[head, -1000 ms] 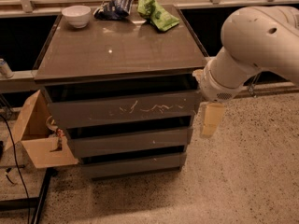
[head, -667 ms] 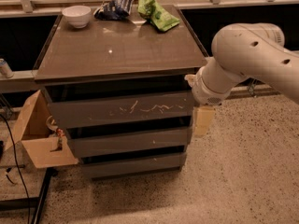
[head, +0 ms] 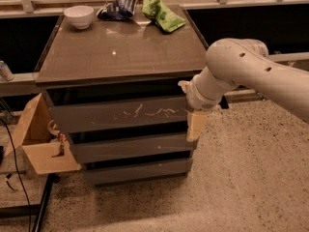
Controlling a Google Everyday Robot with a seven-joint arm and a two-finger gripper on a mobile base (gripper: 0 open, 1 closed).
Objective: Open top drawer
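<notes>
The top drawer (head: 120, 114) is the tallest grey-brown front panel of the cabinet, with white scratch marks across its middle. It sits flush with the two shorter drawer fronts below it. My gripper (head: 196, 124) hangs at the drawer's right end, at the cabinet's front right corner, below the white arm (head: 241, 71). One pale beige finger (head: 196, 125) points downward over the edge of the panel.
On the cabinet top (head: 120, 52) stand a white bowl (head: 78, 16), a dark blue bag (head: 117, 7) and a green bag (head: 162, 14) along the back. An open cardboard box (head: 41, 144) sits at the cabinet's left. Speckled floor lies in front and right.
The arm has swung left, bringing the gripper from beside the cabinet's right side onto the right end of the top drawer front. The drawer has not moved.
</notes>
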